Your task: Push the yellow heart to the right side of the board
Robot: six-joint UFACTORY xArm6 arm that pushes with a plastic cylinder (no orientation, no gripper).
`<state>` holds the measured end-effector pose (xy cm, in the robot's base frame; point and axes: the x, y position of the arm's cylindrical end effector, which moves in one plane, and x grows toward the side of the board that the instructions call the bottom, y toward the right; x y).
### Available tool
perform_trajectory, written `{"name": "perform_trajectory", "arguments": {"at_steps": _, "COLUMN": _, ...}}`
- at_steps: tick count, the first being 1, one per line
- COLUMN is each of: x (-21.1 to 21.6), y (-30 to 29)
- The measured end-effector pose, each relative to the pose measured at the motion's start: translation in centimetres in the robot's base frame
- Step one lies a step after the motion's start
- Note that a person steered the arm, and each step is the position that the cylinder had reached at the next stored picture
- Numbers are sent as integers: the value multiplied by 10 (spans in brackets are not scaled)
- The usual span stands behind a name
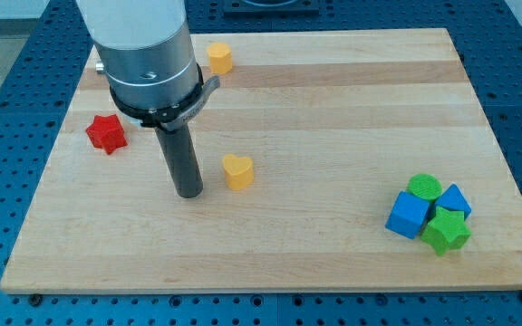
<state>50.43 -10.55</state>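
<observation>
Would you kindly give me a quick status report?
My tip just left of yellow heart, not touching. Heart mid-board. Path right open; blue and green blocks cluster lower right.

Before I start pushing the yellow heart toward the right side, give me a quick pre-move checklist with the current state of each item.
1. My tip sits on the view's left of the yellow heart: ok.
2. Tip touching the heart: not ok, a small gap shows.
3. Path rightward directly beyond the heart is free of blocks: ok.
4. Cluster of green cylinder, blue cube, second blue block and green star sits lower right, off the straight line: ok.
5. Red star and yellow hexagon out of the way: ok.
</observation>
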Motion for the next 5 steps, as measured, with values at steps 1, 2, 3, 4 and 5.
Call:
{"name": "perform_trajectory", "arguments": {"at_steps": 1, "x": -10, "y": 26}}
{"name": "perform_trajectory", "arguments": {"at_steps": 2, "x": -27, "y": 56}}
{"name": "perform_trajectory", "arguments": {"at_steps": 3, "x": -27, "y": 56}}
{"name": "perform_trajectory", "arguments": {"at_steps": 4, "x": -31, "y": 73}}
{"name": "perform_trajectory", "arguments": {"at_steps": 5, "x": -36, "y": 90}}
